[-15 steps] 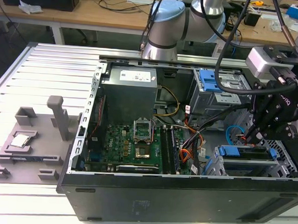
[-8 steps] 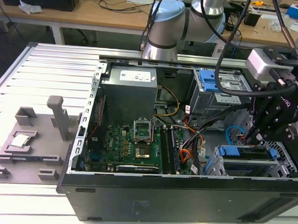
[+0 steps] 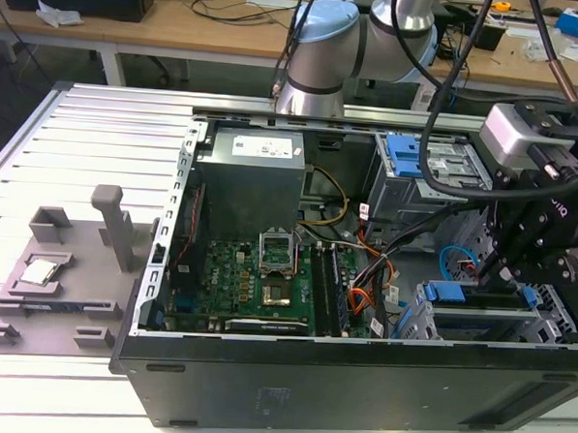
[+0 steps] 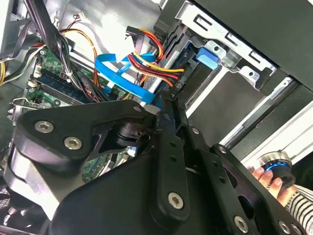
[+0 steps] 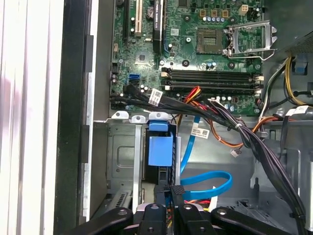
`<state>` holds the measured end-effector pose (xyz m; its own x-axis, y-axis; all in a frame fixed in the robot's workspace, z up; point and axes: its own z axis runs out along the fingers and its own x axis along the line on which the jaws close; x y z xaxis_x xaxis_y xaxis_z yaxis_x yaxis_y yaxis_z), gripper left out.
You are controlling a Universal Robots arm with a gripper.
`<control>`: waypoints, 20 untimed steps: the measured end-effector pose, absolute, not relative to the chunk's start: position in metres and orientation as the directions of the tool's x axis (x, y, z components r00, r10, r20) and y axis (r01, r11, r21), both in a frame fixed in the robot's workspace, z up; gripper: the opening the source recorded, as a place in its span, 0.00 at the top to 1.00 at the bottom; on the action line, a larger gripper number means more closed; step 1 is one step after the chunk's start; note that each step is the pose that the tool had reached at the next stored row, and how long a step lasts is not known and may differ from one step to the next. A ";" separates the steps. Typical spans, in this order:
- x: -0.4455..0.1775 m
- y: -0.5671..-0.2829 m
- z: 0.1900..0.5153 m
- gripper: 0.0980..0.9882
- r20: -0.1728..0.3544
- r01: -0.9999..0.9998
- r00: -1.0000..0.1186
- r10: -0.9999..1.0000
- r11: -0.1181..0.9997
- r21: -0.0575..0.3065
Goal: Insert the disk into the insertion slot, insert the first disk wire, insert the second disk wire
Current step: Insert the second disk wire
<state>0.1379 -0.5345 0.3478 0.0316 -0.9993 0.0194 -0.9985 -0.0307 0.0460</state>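
Arm: the grey and light-blue jointed arm (image 3: 322, 53) reaches across from the far side in the exterior view, toward that view's right.
Wrist: a black head (image 3: 536, 225) with a silver-grey camera block on top, pointing downward at the exterior view's right.
Pincer: black pincer (image 5: 171, 196); in both wrist views its two fingers (image 4: 168, 142) lie close together, tips nearly meeting, pointing down.
Person's hand: fingertips (image 4: 274, 178) at the edge of the second wrist view, with a striped sleeve beside them.
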 end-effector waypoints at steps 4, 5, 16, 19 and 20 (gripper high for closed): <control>0.140 -0.535 0.347 0.93 0.019 -0.998 0.032 -0.999 -0.031 0.046; 0.140 -0.535 0.346 0.93 0.018 -0.998 0.031 -0.999 -0.031 0.046; 0.141 -0.538 0.339 0.93 0.007 -0.998 0.032 -0.999 -0.031 0.046; 0.141 -0.538 0.337 0.93 0.008 -0.998 0.031 -0.999 -0.031 0.046; 0.141 -0.538 0.337 0.93 0.008 -0.998 0.032 -0.999 -0.031 0.046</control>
<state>0.1410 -0.5381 0.3366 0.0315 -0.9995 0.0078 -0.9985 -0.0311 0.0456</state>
